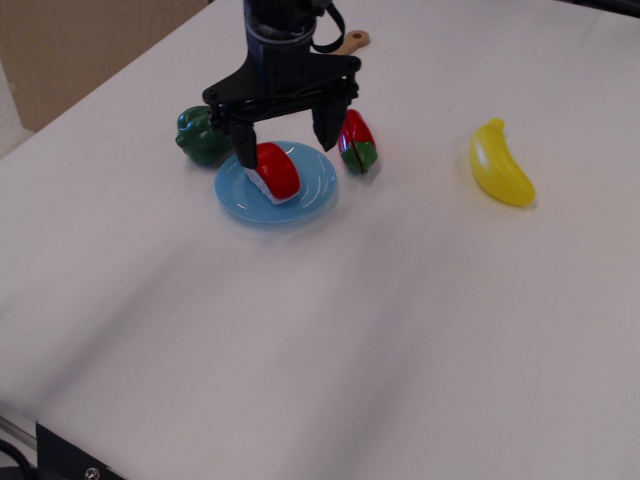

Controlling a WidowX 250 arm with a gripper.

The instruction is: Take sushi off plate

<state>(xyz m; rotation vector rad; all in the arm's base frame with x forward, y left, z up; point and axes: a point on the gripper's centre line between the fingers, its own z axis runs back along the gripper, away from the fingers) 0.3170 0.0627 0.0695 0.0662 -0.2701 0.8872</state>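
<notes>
The sushi [276,170], a glossy red top on a white rice base, lies on the light-blue plate [305,197] left of the table's middle. My black gripper [284,142] hangs open just above the plate's far side. Its left finger [244,148] is by the sushi's left end, and its right finger [325,128] stands over the plate's far right rim. The sushi sits between and slightly in front of the fingers; I cannot tell whether the left finger touches it.
A green pepper [200,140] lies left of the plate, partly behind the gripper. A red-and-green split toy vegetable [357,142] lies right of the plate. A yellow banana [501,163] is farther right. A wooden spatula handle [352,41] shows behind the arm.
</notes>
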